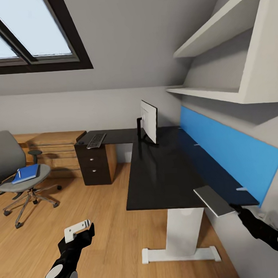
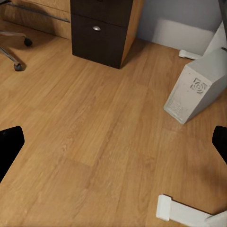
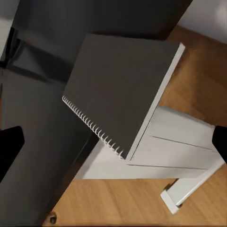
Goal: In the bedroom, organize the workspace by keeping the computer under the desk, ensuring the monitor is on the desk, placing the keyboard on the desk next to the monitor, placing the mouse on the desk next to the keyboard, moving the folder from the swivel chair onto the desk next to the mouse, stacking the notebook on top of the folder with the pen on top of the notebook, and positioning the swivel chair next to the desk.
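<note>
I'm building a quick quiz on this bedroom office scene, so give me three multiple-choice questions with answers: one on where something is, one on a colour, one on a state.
1. Where does the folder lie?
A. on the desk beside the monitor
B. on the swivel chair's seat
C. on the floor by the computer

2. What colour is the desk's back panel?
A. blue
B. red
C. white

3. What is the state of the left gripper?
A. shut on the pen
B. shut on the keyboard
C. open, holding nothing

Answers:
1. B: the folder rests on the swivel chair, with a pen on it, away from the desk.
2. A: the back panel behind the black top is bright blue.
3. C: the left gripper has its fingers wide apart over bare floor, with the computer standing farther off.
</note>
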{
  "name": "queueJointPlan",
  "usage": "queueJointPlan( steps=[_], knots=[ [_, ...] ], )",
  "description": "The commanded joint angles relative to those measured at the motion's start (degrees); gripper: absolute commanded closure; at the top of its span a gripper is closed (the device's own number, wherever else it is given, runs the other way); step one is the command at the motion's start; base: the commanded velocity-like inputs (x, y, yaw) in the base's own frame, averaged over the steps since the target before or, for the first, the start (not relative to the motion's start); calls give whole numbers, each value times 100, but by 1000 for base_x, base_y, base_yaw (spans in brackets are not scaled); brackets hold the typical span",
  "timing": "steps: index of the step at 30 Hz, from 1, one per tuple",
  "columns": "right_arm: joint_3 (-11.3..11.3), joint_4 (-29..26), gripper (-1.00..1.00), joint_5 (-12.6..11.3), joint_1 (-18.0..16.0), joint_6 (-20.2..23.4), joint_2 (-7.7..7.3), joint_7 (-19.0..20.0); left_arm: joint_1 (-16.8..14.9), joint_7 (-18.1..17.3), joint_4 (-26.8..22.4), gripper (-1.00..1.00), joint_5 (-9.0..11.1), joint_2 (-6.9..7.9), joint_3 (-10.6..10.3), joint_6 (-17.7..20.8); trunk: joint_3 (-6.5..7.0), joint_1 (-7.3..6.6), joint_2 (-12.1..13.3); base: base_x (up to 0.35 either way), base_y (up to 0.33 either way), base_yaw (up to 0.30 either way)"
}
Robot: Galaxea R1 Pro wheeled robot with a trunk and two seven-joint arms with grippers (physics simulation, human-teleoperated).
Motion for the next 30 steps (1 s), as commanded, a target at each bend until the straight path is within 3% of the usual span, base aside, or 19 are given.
queueJointPlan(
  steps=[1,6,11,18,24,30],
  knots=[
    [-18,24,-100,-29,-5,30,2,17,-4,30,-8,-100,60,-3,1,22,-25,23,-45,0,0,0],
    [-56,302,-100,-130,-5,29,15,114,0,30,-8,-100,63,-9,1,22,-114,132,-246,0,0,0],
    [-49,441,-100,-501,-5,-33,38,132,-2,30,-2,-100,68,-11,1,22,-204,242,-446,0,0,0],
    [-48,454,-100,-535,-5,-181,77,123,0,32,0,-100,65,-11,-20,23,-330,396,-727,0,0,0],
    [-47,461,-100,-567,-9,-724,231,130,-4,30,7,-100,68,-11,-25,26,-437,528,-968,0,0,0],
    [-46,462,-100,-739,-12,-883,275,133,-2,30,9,-100,69,-11,-25,30,-437,528,-968,0,0,0]
  ],
)
